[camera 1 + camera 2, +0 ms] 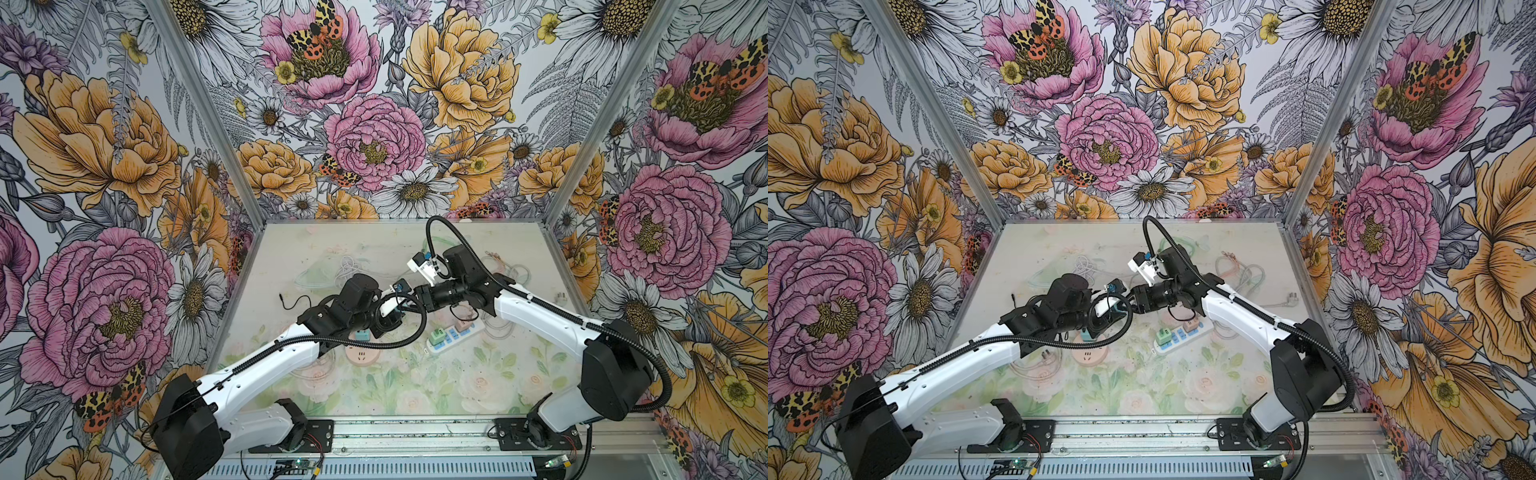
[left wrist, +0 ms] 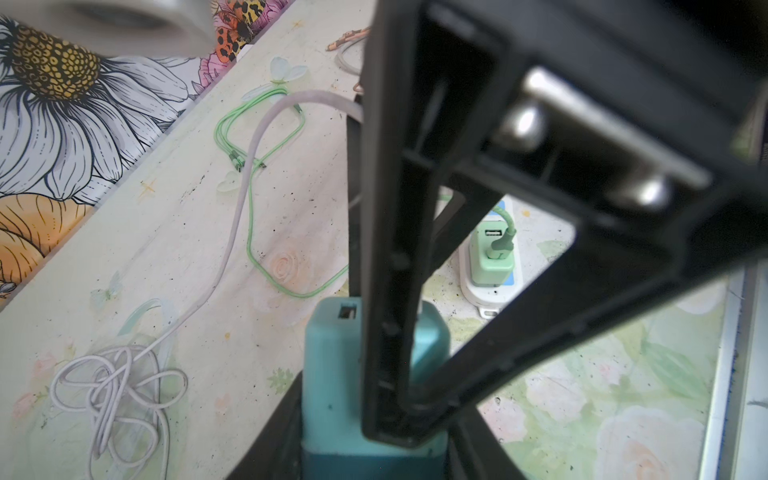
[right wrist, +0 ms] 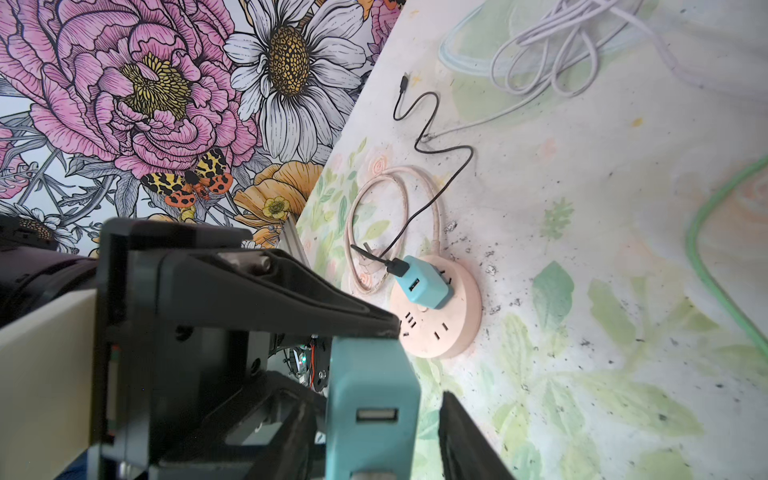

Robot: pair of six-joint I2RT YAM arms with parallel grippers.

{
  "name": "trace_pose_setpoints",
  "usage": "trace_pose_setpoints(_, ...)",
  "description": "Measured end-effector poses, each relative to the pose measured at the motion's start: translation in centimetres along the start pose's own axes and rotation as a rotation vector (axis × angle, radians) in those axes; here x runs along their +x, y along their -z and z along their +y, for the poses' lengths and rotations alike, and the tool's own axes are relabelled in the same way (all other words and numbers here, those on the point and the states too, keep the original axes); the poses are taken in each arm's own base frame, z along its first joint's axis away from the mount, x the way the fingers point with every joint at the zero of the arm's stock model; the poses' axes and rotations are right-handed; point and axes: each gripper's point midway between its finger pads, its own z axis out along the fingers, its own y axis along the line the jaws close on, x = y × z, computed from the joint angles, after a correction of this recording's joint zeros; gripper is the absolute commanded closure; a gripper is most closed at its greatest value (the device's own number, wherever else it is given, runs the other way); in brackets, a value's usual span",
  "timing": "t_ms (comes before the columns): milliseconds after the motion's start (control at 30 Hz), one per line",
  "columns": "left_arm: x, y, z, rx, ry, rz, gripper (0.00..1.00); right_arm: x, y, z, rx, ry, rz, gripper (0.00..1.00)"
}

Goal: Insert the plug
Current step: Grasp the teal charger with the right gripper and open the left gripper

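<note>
What appears to be a handover is best done by closing the right hand (image 3: 376,432), now set narrowly apart around the teal plug (image 2: 332,353) with a gap seen on one side, squarely on it before the left hand (image 2: 374,453), clamped on it, is released. The plug is held in the air above the middle of the surface and is seen as a small, blocky adapter with a USB port (image 3: 376,414) on one face.

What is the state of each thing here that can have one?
Teal square USB charger: held by left gripper, unplugged.
Right gripper: open around that charger.
Second teal charger: plugged into round pink socket, black cable attached.
Green charger: plugged into white power strip, green cable attached.
</note>
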Motion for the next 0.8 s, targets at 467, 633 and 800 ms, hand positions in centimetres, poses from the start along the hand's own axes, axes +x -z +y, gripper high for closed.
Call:
trace_pose_setpoints(467, 0.2, -0.5, 0.0, -0.010, -0.031, 0.023, 0.44, 0.1, -0.5, -0.1, -0.022, -0.040, 0.019, 1.00)
trace_pose_setpoints(633, 0.0, -0.4, 0.7, -0.048, -0.020, 0.025, 0.37, -0.1, -0.5, -0.5, 0.000, -0.024, 0.009, 1.00)
trace_pose_setpoints(800, 0.0, 0.3, 1.4, -0.095, 0.045, 0.028, 0.35, -0.9, 0.4, -1.8, 0.046, -0.031, -0.027, 1.00)
